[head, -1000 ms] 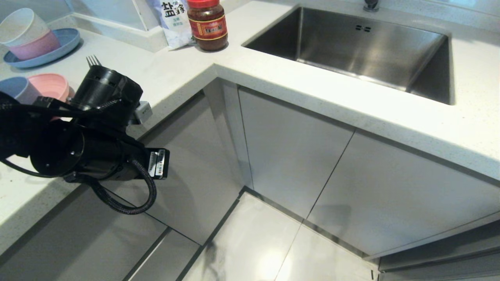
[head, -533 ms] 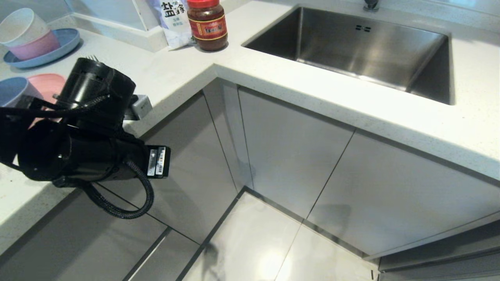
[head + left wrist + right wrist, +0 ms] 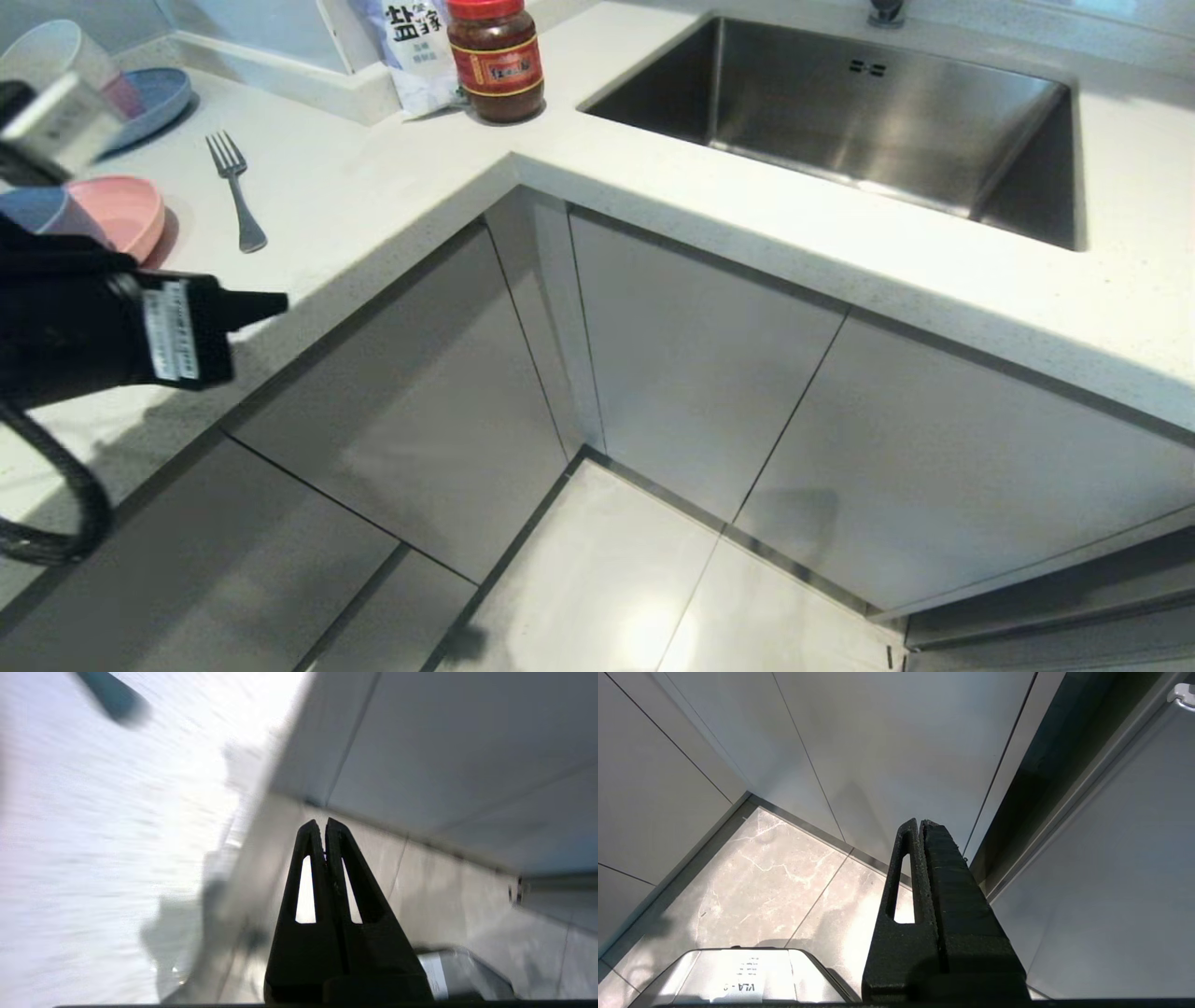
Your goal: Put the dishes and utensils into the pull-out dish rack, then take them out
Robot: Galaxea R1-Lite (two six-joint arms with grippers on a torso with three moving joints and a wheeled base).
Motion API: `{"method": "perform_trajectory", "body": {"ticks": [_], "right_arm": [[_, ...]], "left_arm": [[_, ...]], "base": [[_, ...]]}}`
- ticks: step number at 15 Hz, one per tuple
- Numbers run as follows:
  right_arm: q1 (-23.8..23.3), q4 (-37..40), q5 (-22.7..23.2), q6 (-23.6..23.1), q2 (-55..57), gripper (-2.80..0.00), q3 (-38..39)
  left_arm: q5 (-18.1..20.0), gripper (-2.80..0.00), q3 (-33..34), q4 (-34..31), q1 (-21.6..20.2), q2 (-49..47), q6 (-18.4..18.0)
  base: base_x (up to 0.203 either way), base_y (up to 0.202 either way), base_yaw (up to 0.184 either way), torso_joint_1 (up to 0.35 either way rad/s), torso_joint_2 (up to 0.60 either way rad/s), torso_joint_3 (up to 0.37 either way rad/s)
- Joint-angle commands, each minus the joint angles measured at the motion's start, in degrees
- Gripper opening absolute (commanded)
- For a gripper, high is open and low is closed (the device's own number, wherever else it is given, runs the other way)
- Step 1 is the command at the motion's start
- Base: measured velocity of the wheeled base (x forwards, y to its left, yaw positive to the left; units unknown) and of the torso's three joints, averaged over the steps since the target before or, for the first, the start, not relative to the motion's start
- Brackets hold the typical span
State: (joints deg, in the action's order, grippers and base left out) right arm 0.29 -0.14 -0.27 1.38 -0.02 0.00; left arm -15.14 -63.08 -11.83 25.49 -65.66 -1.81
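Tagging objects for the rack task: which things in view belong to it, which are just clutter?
Task things:
fork lying on the counter
pale-pink plate
blue-grey bowl on it
stacked bowls on blue plate

Clutter:
red-lidded jar
salt bag
sink

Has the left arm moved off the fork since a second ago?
Yes. The left arm has swung toward the view's left edge, uncovering the fork, which lies on the countertop.

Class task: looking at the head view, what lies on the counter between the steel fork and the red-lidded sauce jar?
Nothing: between the fork and the jar, the head view shows only bare white counter.
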Motion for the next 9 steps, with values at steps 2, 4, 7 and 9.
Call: {"method": "perform_trajectory", "body": {"ticks": [2,4,7,9], "right_arm": [[0.0,0.0,0.0,0.0,-0.2,-2.8,0.1],[0.1,0.0,0.0,0.0,-0.2,-2.8,0.1],[0.1,0.0,0.0,0.0,-0.2,-2.8,0.1],[0.1,0.0,0.0,0.0,-0.2,-2.8,0.1]], "left_arm": [[11.8,-2.8,2.0,2.1,-12.2,15.3,-3.6],[16.0,-2.8,3.6,2.3,-16.7,23.2,-4.4],[18.0,-2.8,10.9,3.0,-20.8,35.3,-4.4],[18.1,-2.8,17.0,2.8,-22.1,43.8,-3.0]], "base": [[0.0,0.0,0.0,0.0,0.0,0.0],[0.0,0.0,0.0,0.0,0.0,0.0],[0.0,0.0,0.0,0.0,0.0,0.0],[0.0,0.0,0.0,0.0,0.0,0.0]]}}
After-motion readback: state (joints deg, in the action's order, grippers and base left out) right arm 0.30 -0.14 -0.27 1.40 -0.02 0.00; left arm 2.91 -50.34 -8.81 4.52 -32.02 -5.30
